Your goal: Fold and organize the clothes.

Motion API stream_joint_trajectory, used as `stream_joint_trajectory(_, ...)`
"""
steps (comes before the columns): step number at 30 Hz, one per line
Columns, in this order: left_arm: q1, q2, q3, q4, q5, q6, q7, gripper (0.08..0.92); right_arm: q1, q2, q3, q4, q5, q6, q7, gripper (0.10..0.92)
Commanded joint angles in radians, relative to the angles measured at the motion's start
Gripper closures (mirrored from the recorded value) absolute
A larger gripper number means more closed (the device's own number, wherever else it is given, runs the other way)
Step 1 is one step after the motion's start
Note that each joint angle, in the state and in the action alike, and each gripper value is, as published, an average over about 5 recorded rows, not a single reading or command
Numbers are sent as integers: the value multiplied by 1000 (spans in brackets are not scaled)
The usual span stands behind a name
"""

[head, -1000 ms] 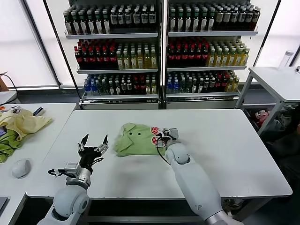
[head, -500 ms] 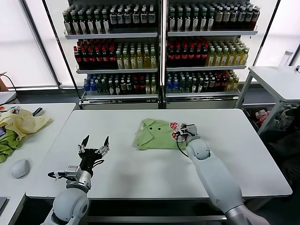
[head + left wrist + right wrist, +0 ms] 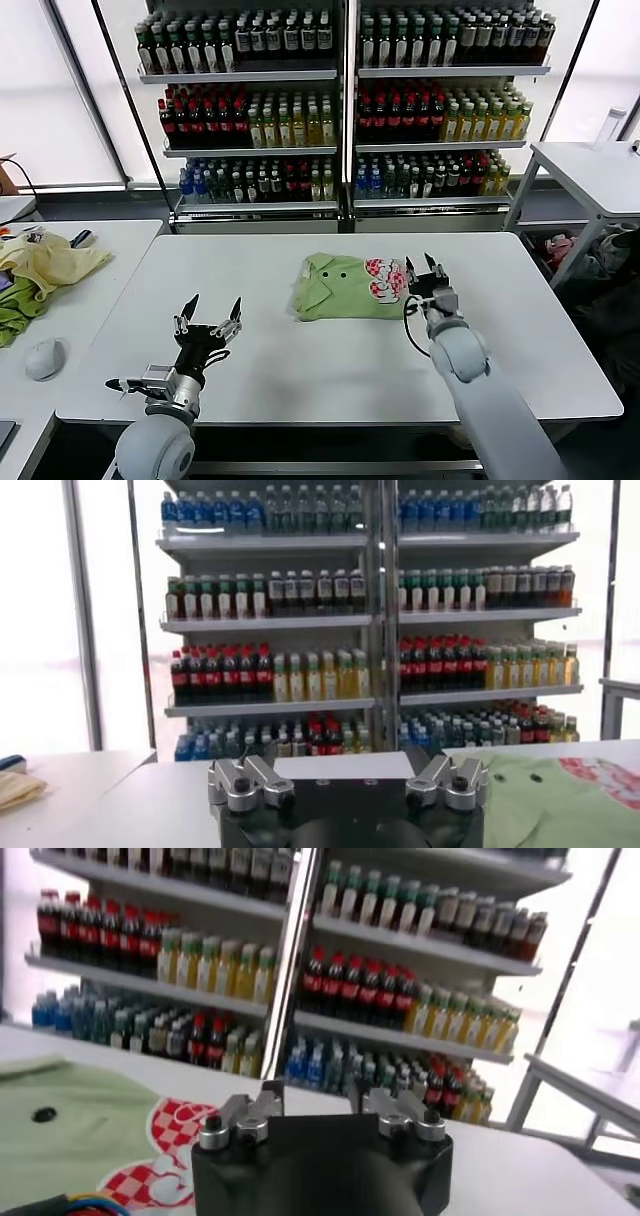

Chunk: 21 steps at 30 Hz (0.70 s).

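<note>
The light green polo shirt [image 3: 345, 287] is seen folded into a compact rectangle near the middle of the white surface [image 3: 300, 370], toward its 12 o'clock edge. Its collar and small dark buttons are turned toward 9 o'clock, and its red-and-white print [image 3: 384, 279] lies at the 3 o'clock end.

The right end effector [image 3: 425, 268] is raised just beside the shirt's 3 o'clock edge, with the forearm stretched out over the surface from the 5 o'clock corner and the wrist tipped upward. Its fingers are parted and nothing is held between them; in the head view they stand clear of the cloth. In the right wrist view, the print is seen close beside the fingertips [image 3: 265, 1096].

The left end effector [image 3: 208, 315] is held above the surface at about 8 o'clock, well apart from the shirt, with the arm bent low at the near edge. Its fingers are spread wide, pointing up and away, and are empty.

A drinks shelf [image 3: 340, 100] packed with bottles is seen behind the surface at 12 o'clock. On a neighbouring surface at 9 o'clock, a pale yellow cloth [image 3: 50, 262] is lying over a darker green cloth [image 3: 14, 312].
</note>
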State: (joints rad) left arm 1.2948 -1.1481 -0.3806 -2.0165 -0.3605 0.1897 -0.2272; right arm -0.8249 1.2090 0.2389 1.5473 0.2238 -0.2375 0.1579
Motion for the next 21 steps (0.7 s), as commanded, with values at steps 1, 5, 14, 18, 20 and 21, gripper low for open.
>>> stream_joint_trajectory(1,64,-13,-11,-74,-3,-5,25,177,-532,-30,264,535,18,82,-6,475)
stream_joint_trajectory(5,88,-16,-21,-92,-12,-7,41,177,-648,-5,315,597,8,93,-21,363)
stream_joint_trajectory(14,125,-7,-38,-125,-15,-12,71,177,-654,4,320,611,-19,98,-22,205)
stream_joint_trajectory(18,128,-12,-37,-130,-13,-14,81,177,-631,3,311,604,-31,96,-31,203)
stream_joint_trajectory(20,127,-14,-37,-127,-12,-15,84,177,-626,3,309,607,-43,89,-28,203)
stream_joint_trajectory(21,126,-15,-38,-125,-11,-16,86,177,-623,4,308,608,-47,86,-25,203)
